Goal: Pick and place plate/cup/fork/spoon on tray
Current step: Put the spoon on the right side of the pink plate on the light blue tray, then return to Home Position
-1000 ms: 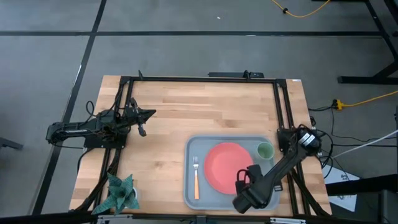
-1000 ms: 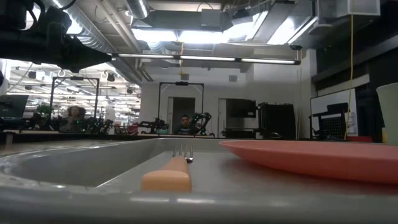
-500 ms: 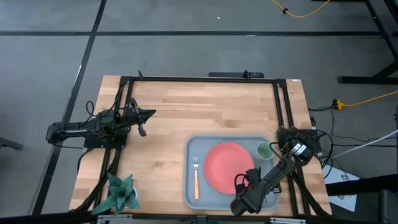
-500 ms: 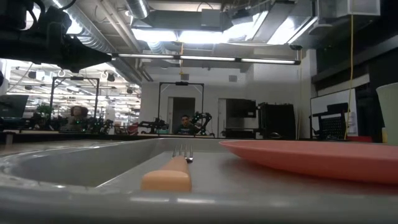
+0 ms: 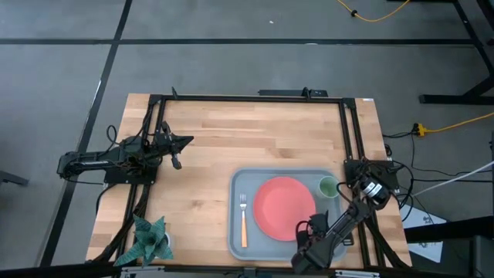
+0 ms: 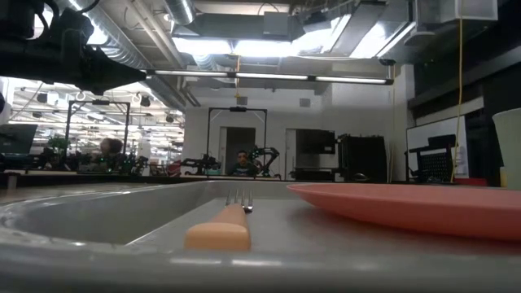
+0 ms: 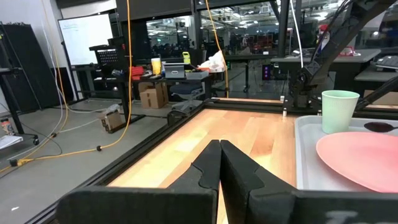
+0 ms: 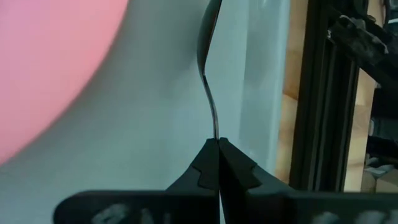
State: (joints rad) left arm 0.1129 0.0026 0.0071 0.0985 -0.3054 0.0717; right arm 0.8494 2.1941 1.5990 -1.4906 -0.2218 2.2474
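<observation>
The grey-blue tray (image 5: 238, 185) lies at the table's near right. On it rest the coral plate (image 5: 282, 207), the pale green cup (image 5: 329, 187) at its far right corner, and the orange-handled fork (image 5: 243, 221) left of the plate. My right gripper (image 5: 312, 225) hangs low over the tray's near right part, shut on the dark spoon (image 8: 208, 74). The spoon runs over the tray floor (image 8: 168, 124) between the plate (image 8: 50, 68) and the right rim. My left gripper (image 5: 182, 142) waits shut at the table's left. The low view shows the fork (image 6: 234, 221), the plate (image 6: 407, 205) and the cup (image 6: 509, 146). My right gripper pinches the end of the spoon's thin handle (image 8: 215, 132) between its two fingertips. The fingers slant down from the table's near side, in line with the spoon. The spoon reaches away from them toward the far edge, bowl (image 8: 208, 37) foremost. Whether the bowl touches the tray I cannot tell.
Black frame rails (image 5: 351, 139) run along the table's left and right sides, the right one close beside the tray. A green folded-paper plant (image 5: 150, 239) stands at the near left corner. Bare wood (image 5: 255, 135) spreads across the middle and far part.
My right gripper has sunk toward the tray and drifted a little toward the table's near edge, tipping further downward, still shut on the spoon. Plate, cup and fork have stayed where they were.
</observation>
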